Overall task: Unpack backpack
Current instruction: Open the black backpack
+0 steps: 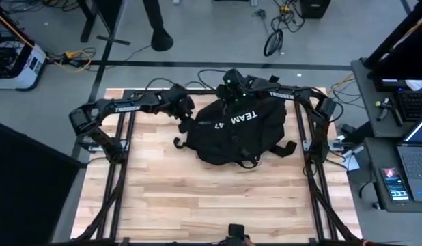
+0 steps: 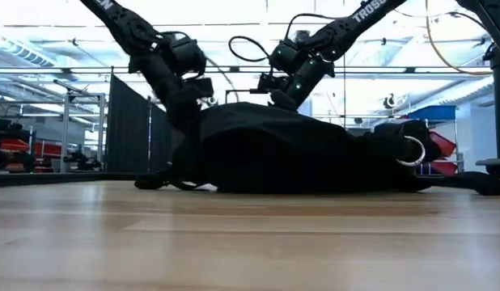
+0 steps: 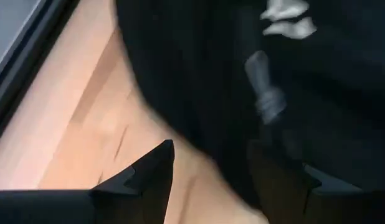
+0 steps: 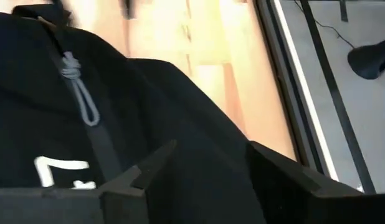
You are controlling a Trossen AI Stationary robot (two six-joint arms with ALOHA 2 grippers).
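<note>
Hovering both arms over the black backpack right now, which is lying flat toward the far half of the wooden table, white "TEAM 47" lettering facing up.

My left gripper is down at the bag's left edge, fingers spread apart with nothing between them. One finger sits over bare wood, the other one is against the black fabric. Just ahead of my fingers there's a grey zipper pull lying on the fabric, a bit blurry, and past it a scrap of the white lettering.

My right gripper is over the far top edge of the bag, also spread open and not holding anything. Black fabric fills the space under and between the fingers. A grey knotted cord pull hangs off a zipper line a little ahead of me, with a bit of white lettering beside it.

From the low camera the bag looks like a slumped flat mound, with a metal ring on a strap at the end away from my left gripper. Loose straps trail off the bag on my right arm's side.
</note>
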